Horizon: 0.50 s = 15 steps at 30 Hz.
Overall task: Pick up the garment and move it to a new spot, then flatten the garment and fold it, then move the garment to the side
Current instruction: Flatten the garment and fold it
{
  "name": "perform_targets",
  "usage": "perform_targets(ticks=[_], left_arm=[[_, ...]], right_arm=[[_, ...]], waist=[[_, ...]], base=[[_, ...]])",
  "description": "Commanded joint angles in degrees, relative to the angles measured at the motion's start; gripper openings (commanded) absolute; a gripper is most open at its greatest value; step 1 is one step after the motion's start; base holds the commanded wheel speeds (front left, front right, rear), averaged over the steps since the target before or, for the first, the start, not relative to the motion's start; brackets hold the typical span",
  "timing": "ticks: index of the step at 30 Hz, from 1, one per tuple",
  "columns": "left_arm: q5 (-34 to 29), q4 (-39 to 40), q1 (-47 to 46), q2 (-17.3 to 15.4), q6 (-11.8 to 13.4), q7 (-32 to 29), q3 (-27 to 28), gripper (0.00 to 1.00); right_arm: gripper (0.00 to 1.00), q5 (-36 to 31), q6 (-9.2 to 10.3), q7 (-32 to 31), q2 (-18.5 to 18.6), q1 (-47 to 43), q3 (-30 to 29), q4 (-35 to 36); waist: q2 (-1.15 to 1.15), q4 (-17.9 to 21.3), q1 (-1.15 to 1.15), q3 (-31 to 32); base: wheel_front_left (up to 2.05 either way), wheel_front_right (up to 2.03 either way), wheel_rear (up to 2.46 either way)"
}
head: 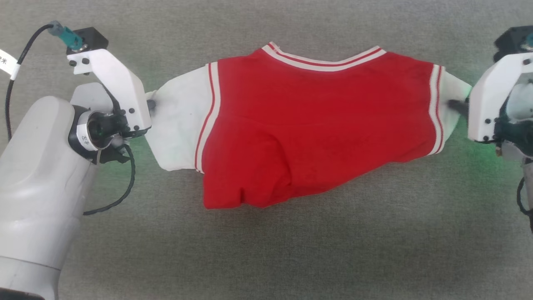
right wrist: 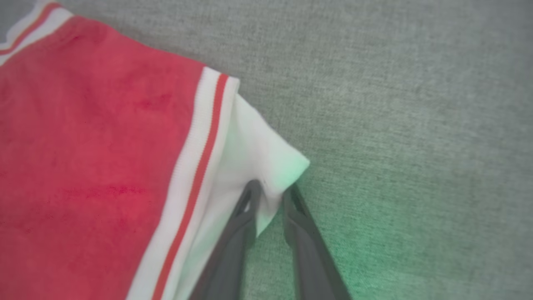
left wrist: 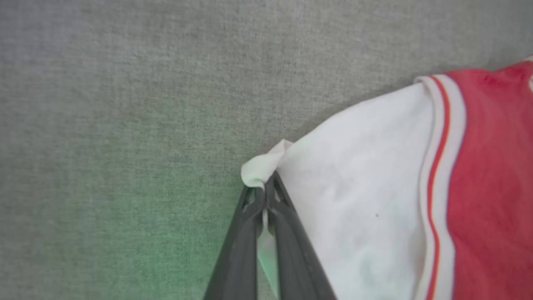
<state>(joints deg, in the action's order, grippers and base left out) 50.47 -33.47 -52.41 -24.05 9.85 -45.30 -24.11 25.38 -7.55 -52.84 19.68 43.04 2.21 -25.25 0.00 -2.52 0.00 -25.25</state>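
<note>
Tension along the sleeve-to-sleeve line is what the coming lift seems to turn on. The garment (head: 316, 125) lies on the grey cloth surface (head: 266, 258) with its long axis running straight from one gripper to the other. Each set of fingers points inward along that axis, so the shirt sits directly ahead of both fingertips and neither arm is clearly nearer. The left gripper (left wrist: 265, 189) is pressed together on the tip of the white sleeve (head: 179, 125) in front of it, and a small fold of cloth pokes out just past its tips. The right gripper (right wrist: 272, 193) has its fingers part-way apart, straddling the corner of the opposite sleeve (right wrist: 266, 166). White cloth sits between them, but no firm pinch is visible. Between the grippers the red body looks fairly smooth near the collar. On the side away from the collar it is rumpled and bunched, more so toward the left gripper. An even lift probably needs the right fingers to bite before either arm rises.
</note>
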Motion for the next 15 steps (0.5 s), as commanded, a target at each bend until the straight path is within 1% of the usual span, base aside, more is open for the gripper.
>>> perform_targets(ticks=[1,4,7,15], left_arm=[[0.6,-0.9,-0.5,0.3,-0.2,0.6,0.1,0.0],[1.3,-1.6,-1.3,0.3,-0.7,1.8,1.1,0.0],[1.5,-1.9,-2.3,0.0,-1.1,2.6,1.8,0.0],[-0.1,0.7,-5.5,-1.5,-1.3,3.2,1.4,0.0]], right_arm=[[0.0,-0.4,0.12,-0.9,-0.8,-1.0,-0.1,-2.2],[0.0,0.0,0.11,-0.5,-1.2,1.2,-0.8,-1.9],[0.0,0.2,0.09,0.3,-0.8,3.0,-0.7,-0.5],[0.0,1.4,0.1,0.9,-1.1,6.1,0.8,2.7]], waist=[[0.0,-0.3,0.0,0.4],[0.0,-0.5,0.0,1.6],[0.0,-0.4,0.0,3.4],[0.0,0.4,0.0,8.5]], base=[[0.0,0.0,0.0],[0.0,0.0,0.0],[0.0,0.0,0.0],[0.0,0.0,0.0]])
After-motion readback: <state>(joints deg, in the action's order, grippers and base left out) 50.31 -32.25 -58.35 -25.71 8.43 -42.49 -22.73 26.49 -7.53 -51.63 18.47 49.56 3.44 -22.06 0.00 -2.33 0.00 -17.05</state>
